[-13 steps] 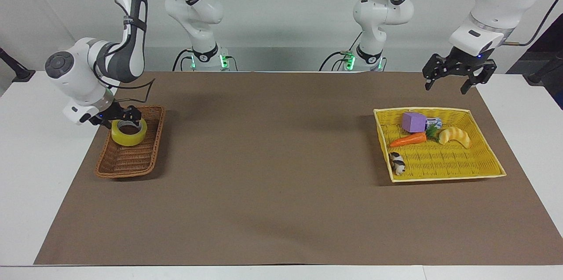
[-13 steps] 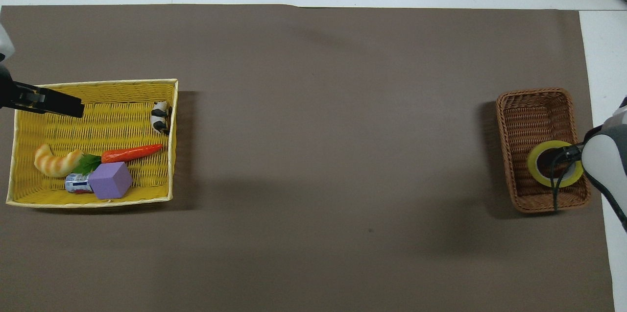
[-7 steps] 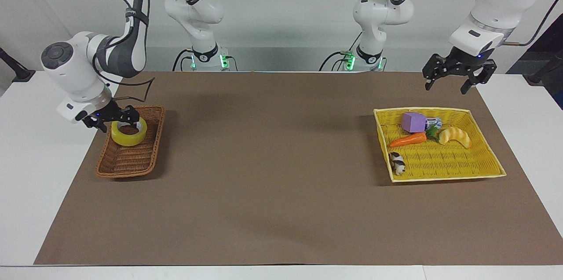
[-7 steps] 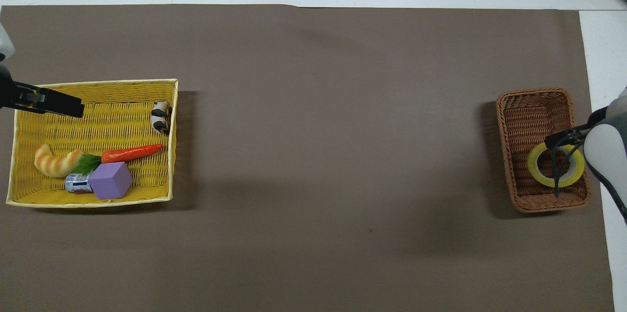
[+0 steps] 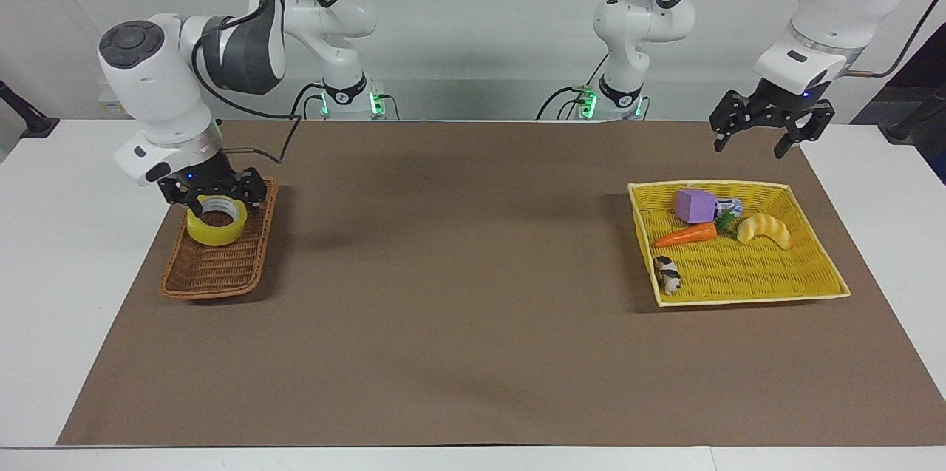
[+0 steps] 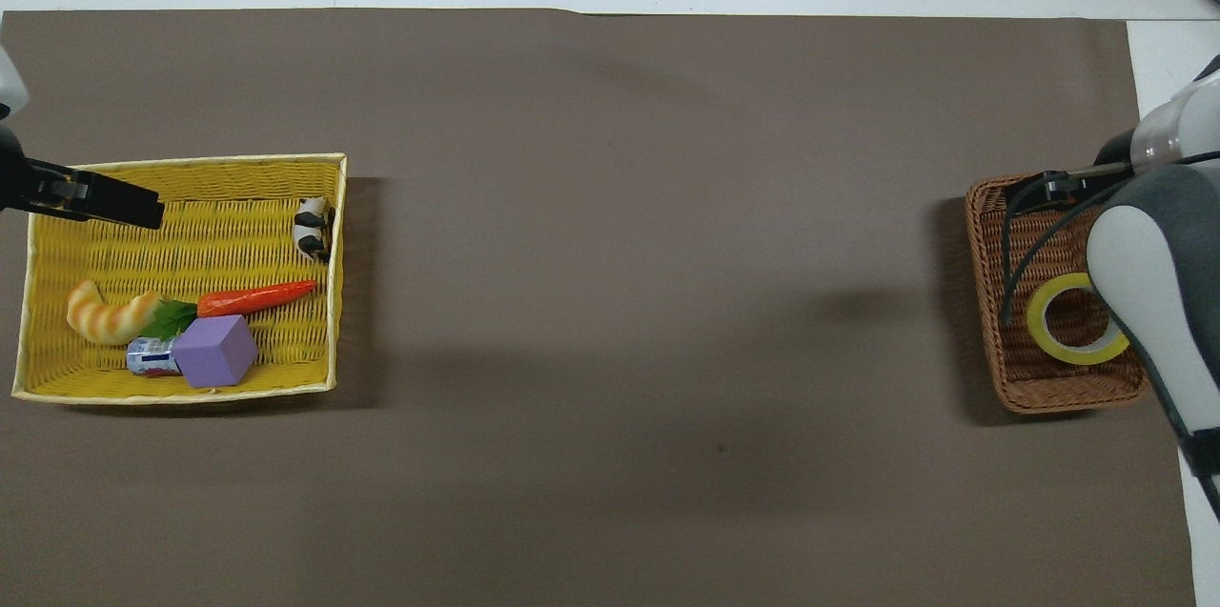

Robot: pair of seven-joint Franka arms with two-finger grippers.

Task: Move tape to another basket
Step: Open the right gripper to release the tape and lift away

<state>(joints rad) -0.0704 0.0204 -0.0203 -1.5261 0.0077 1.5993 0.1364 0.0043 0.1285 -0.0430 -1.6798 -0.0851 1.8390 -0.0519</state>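
The yellow tape point(image 5: 216, 222) lies flat in the brown wicker basket point(image 5: 214, 276), in the half nearer to the robots, at the right arm's end of the table. My right gripper point(image 5: 213, 197) hangs open high above the basket's other half and holds nothing. In the overhead view the right arm covers one edge of the tape point(image 6: 1060, 331) in the basket point(image 6: 1037, 224). My left gripper point(image 5: 768, 132) waits open and empty in the air high above the yellow tray point(image 5: 739, 300).
The rectangular yellow woven tray point(image 6: 191, 161) at the left arm's end holds a purple cube point(image 5: 693, 205), a toy carrot point(image 5: 686, 235), a croissant toy point(image 5: 765, 228), a small can point(image 6: 151, 359) and a black-and-white toy cow point(image 5: 669, 274). A brown mat point(image 5: 458, 271) covers the table.
My right gripper has come up from above the tape, turned, and now hangs above the basket's half farther from the robots. The tape stays in the wicker basket. The left arm has not moved.
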